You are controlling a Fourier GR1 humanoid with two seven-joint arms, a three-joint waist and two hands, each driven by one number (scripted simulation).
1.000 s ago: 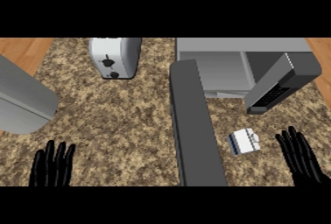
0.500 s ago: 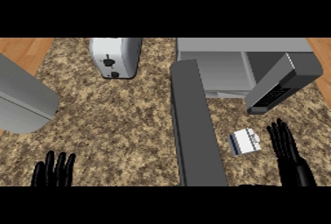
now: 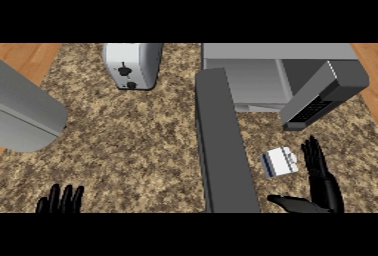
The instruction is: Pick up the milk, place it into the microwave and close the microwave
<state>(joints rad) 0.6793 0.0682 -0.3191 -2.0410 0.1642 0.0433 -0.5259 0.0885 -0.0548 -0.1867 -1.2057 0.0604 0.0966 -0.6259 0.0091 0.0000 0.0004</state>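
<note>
The right robot hand (image 3: 322, 186) is hovering open, fingers straight and thumb spread, holding nothing, just right of the milk (image 3: 280, 162) lying on the tabletop (image 3: 133, 135). The microwave (image 3: 277, 75) is standing open beyond. The left robot hand (image 3: 60, 201) is resting open at the lower edge.

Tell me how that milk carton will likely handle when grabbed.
The milk carton looks boxy with flat faces, so it probably won't roll. It appears to lie on its side, so tipping seems unlikely. Small beside the right robot hand, it is probably light.
</note>
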